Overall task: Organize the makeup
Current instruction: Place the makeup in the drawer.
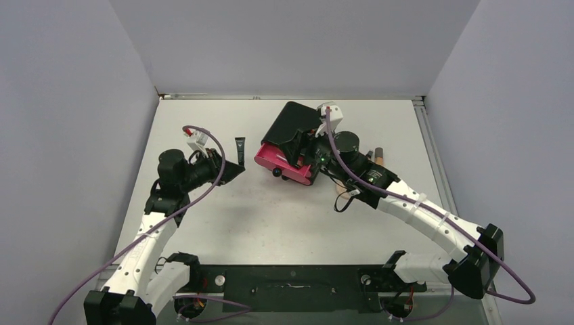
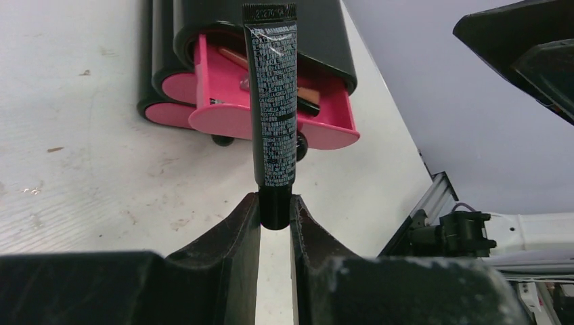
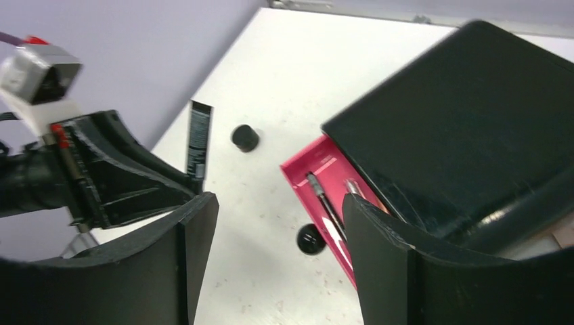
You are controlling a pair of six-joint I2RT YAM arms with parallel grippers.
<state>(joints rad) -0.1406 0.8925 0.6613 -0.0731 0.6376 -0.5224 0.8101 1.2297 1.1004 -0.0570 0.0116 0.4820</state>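
Black tube (image 2: 273,101): clamped by its cap end in left pincer (image 2: 275,210), held above the counter (image 2: 101,169), aimed at open pink drawer (image 2: 325,135), presumably for stowing. Right pincer (image 3: 277,203): apart, empty, poised over that drawer.

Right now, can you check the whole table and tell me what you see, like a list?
Surface: white table, scuffed with specks.
Job's things: black tube held; pencils in open pink drawer; small black jar and tan tube on the table.
Clutter: nothing seen.
Tools: left tool shut on the tube's cap; right tool open near the drawer.
Cables: purple cables along both arms.
Surroundings: plain lilac walls; black cabinet.
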